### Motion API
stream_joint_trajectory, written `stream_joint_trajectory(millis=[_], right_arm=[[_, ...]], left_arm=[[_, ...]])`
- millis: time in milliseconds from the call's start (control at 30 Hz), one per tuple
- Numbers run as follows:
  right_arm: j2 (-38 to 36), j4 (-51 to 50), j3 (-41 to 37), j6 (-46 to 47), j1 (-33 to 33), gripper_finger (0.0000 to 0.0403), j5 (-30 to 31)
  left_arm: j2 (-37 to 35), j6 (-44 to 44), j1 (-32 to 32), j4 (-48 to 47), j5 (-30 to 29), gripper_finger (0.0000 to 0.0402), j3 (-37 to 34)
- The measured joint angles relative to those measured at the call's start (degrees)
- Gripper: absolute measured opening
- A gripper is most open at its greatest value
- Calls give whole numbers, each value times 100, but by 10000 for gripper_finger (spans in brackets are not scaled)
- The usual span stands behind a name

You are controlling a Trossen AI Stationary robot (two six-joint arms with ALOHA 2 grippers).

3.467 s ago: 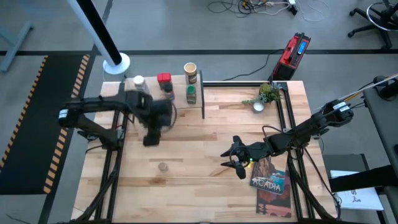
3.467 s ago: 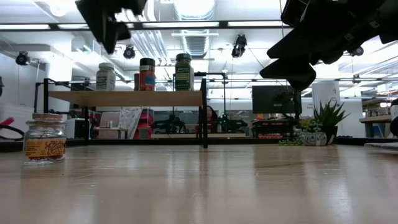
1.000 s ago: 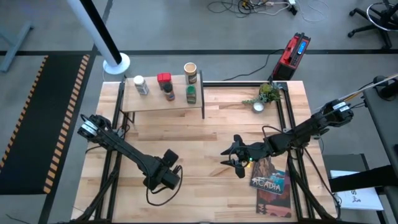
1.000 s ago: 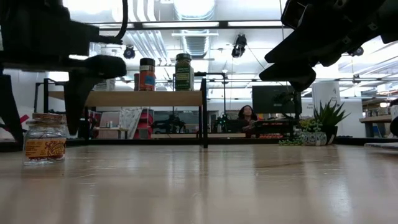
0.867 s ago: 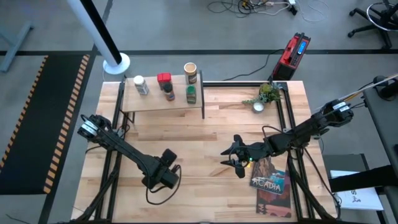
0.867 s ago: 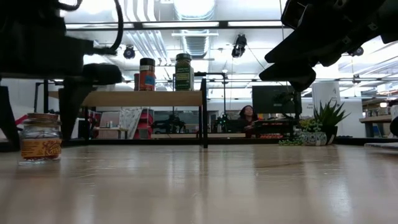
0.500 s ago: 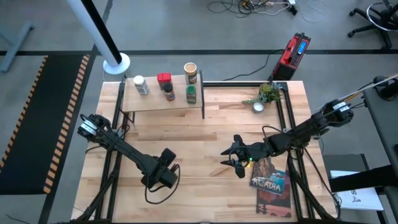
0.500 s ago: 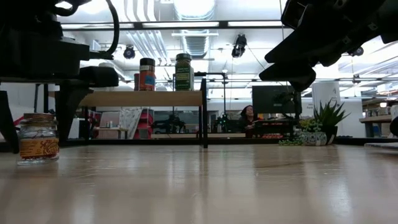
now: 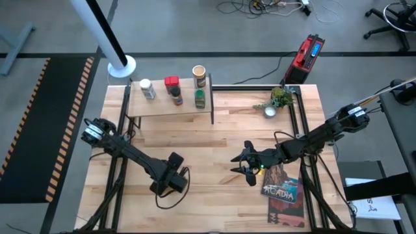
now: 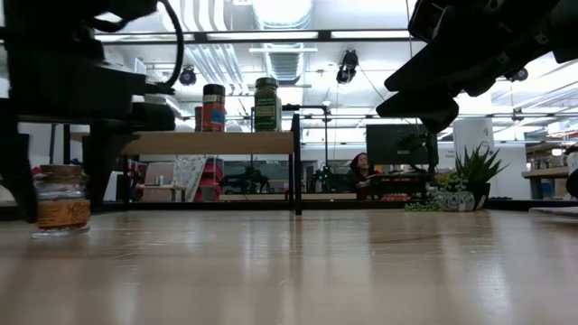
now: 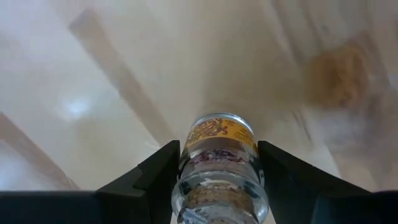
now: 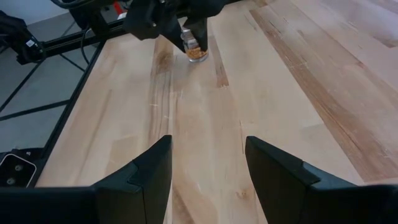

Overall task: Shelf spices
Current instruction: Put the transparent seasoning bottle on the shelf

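Five on the shelf: the white-capped jar, red tin, brown jar, green-lidded jar and tan canister stand in two rows on the shelf, at the table's far left.
One left over: a cork-topped clear jar with a yellow label sits on the table, near and left, well apart from the shelf.
Left gripper: the left gripper is low over that jar, its fingers drawn in to the glass on both sides. The narrow grasp around the body suits lifting the jar upright.
Lift: by the low view the jar looks to be on the wood or barely off it; I cannot tell which.
Right gripper: the right gripper hangs above the table at the near right, beside the book, spread wide with nothing between its fingers. Parked there, it leaves the left arm's way clear.
Step in hand: likely securing the last jar.
Next: it needs raising above the shelf top and setting in a bare spot.
Risk: knocking the jars already standing there.
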Motion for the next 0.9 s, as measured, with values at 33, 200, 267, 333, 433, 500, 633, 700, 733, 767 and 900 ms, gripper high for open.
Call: stream_joint_trajectory(millis=[33, 200, 267, 333, 433, 500, 633, 700, 733, 767, 900], right_arm=[[1, -2, 0, 0, 0, 181, 0], [0, 0, 0, -2, 0, 181, 2], [0, 0, 0, -2, 0, 181, 2], [0, 0, 0, -1, 0, 181, 2], [0, 1, 0, 0, 0, 181, 0], [0, 2, 0, 0, 0, 181, 0], [0, 1, 0, 0, 0, 181, 0], [0, 2, 0, 0, 0, 181, 0], [0, 2, 0, 0, 0, 181, 0], [0, 0, 0, 0, 0, 181, 0], [0, 0, 0, 0, 0, 181, -1]], left_arm=[[-3, -116, 51, 13, -2, 185, 5], [-34, -1002, 502, 112, 279, 184, 151], [-54, -1490, 736, 116, 476, 184, 255], [-69, -2054, 987, 115, 632, 184, 344], [-69, -2963, 1360, 199, 903, 186, 375], [-69, -3449, 1560, 314, 1043, 185, 375], [-71, -3864, 1790, 426, 1345, 182, 377], [-74, -3969, 1859, 520, 1403, 183, 377], [-74, -3998, 1887, 583, 1415, 185, 377], [-74, -4030, 1908, 694, 1425, 186, 377], [-76, -4000, 1986, 1152, 1504, 188, 377]])
